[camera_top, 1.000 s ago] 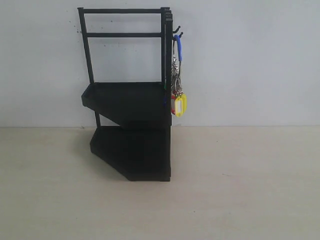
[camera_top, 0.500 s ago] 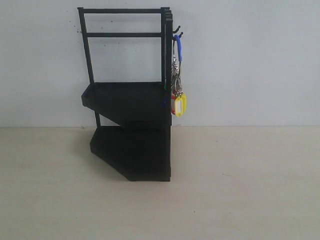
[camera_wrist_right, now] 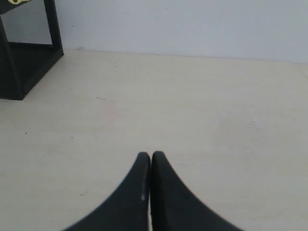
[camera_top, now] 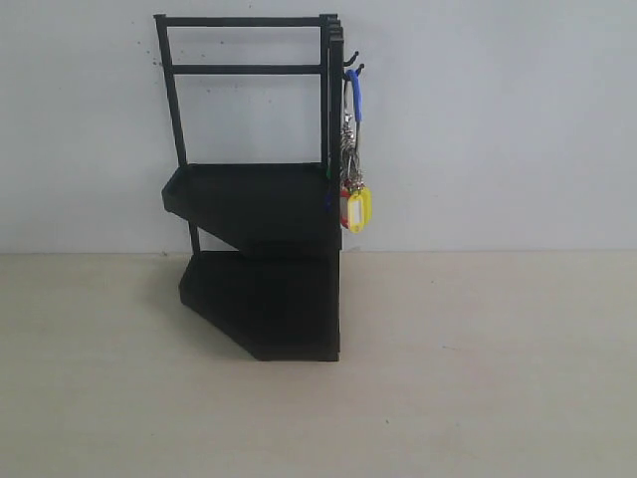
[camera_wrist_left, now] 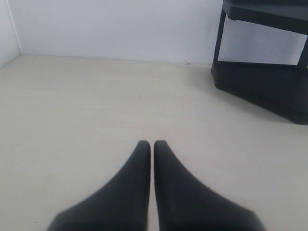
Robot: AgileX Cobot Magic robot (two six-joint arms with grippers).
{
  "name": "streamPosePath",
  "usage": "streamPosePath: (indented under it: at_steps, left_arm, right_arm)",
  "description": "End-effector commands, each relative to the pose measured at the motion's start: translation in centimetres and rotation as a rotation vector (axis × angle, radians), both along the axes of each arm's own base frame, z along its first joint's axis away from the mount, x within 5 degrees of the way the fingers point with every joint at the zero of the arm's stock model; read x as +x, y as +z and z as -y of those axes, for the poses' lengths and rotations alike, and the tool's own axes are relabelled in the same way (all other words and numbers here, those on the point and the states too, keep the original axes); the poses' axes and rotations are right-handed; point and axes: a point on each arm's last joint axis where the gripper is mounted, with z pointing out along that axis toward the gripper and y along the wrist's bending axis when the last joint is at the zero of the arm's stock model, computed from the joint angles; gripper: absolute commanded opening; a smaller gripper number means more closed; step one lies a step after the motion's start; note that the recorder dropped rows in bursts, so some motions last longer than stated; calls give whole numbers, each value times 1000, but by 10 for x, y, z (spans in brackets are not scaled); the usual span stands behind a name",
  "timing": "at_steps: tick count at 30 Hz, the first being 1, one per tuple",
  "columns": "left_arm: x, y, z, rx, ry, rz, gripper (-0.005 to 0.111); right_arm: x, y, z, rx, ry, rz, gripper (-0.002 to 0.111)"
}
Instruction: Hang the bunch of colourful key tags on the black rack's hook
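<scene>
The black rack (camera_top: 261,199) stands against the white wall, its two angled shelves one above the other. From a small hook at its upper right side hangs the colourful key tag bunch (camera_top: 354,204), blue loop on top, silver rings below, yellow and red tags at the bottom. Neither gripper shows in the exterior view. My left gripper (camera_wrist_left: 152,143) is shut over the bare table, with the rack's base (camera_wrist_left: 262,86) far off. My right gripper (camera_wrist_right: 150,155) is shut too, empty, the rack's lower corner (camera_wrist_right: 19,67) far from it; a yellow tag's edge (camera_wrist_right: 13,1) peeks in.
Pale wooden tabletop (camera_top: 478,368) stretches in front of and beside the rack. White wall (camera_top: 498,119) runs behind it. In the left wrist view a side wall (camera_wrist_left: 7,33) meets the table at a corner.
</scene>
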Motion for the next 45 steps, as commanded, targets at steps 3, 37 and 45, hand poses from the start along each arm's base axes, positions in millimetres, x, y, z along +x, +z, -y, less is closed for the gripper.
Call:
streamPosePath:
  at_steps: [3, 37, 45]
  left_arm:
    - [0, 1, 0, -2, 3, 2, 4]
    - [0, 1, 0, -2, 3, 2, 4]
    - [0, 1, 0, -2, 3, 2, 4]
  right_arm:
    - [0, 1, 4, -6, -62, 9, 0]
    - [0, 1, 4, -6, -62, 9, 0]
    - [0, 1, 4, -6, -62, 9, 0]
